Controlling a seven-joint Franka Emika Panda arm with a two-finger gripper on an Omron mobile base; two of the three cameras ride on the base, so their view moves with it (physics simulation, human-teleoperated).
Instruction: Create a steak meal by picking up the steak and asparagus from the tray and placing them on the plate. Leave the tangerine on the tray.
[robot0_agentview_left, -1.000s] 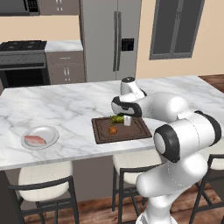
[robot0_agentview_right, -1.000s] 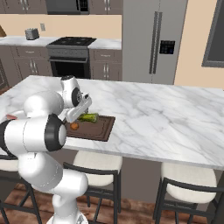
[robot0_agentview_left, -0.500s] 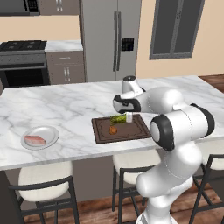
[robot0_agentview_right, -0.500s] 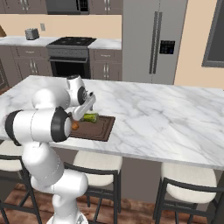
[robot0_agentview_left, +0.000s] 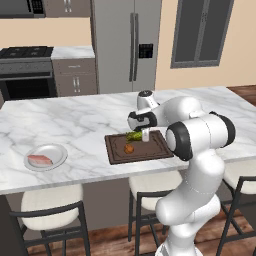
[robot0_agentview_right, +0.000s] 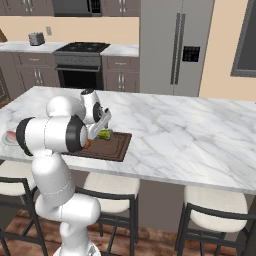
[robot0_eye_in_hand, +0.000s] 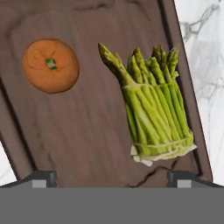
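Two things lie on the tray (robot0_eye_in_hand: 87, 144): the asparagus (robot0_eye_in_hand: 153, 111), a tied green bundle just inside one long rim, and the tangerine (robot0_eye_in_hand: 50, 65) beside it, apart from the stalks. The pincer (robot0_eye_in_hand: 111, 177) hangs over the tray with its two tips spread wide and nothing between them, the bundle's cut end nearer one tip. From the left base view, the pincer (robot0_agentview_left: 145, 134) sits above the asparagus (robot0_agentview_left: 133, 136) at the tray's far edge. Well off along the marble desk (robot0_agentview_left: 90, 125), the steak (robot0_agentview_left: 40, 160) rests on the plate (robot0_agentview_left: 59, 151).
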